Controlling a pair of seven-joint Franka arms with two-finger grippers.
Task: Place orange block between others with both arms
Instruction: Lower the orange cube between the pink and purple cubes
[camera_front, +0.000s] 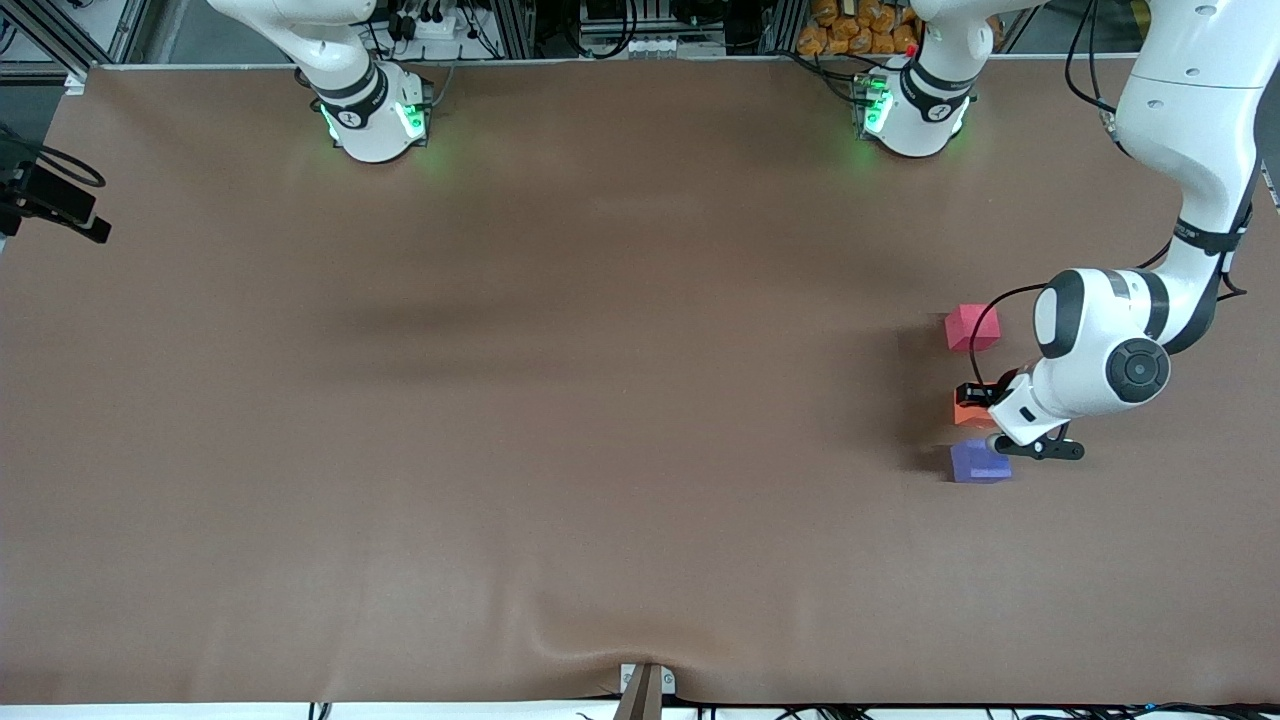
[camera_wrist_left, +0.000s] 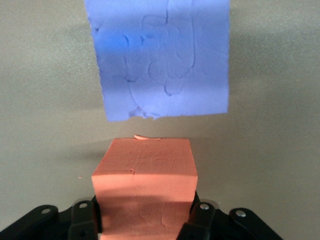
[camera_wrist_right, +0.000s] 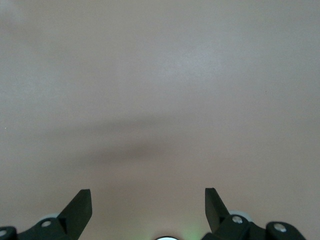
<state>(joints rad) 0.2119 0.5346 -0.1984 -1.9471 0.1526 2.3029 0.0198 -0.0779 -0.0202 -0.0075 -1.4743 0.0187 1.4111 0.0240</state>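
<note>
Front view shows the left end effector (camera_front: 975, 400) clenched on the orange block (camera_front: 968, 411), low over the brown surface (camera_front: 560, 400) toward the left arm's end, in the gap between the red-pink block (camera_front: 972, 327), farther from the camera, and the purple-blue block (camera_front: 978, 462), nearer to it. In the left wrist view the fingers (camera_wrist_left: 200, 220) press the orange block's two sides, with the purple-blue block just beside it but apart. The right arm waits, its end effector (camera_wrist_right: 148, 205) released with fingers spread over bare surface.

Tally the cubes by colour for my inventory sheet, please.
Orange cube: 1
Red-pink cube: 1
Purple-blue cube: 1
Total: 3
</note>
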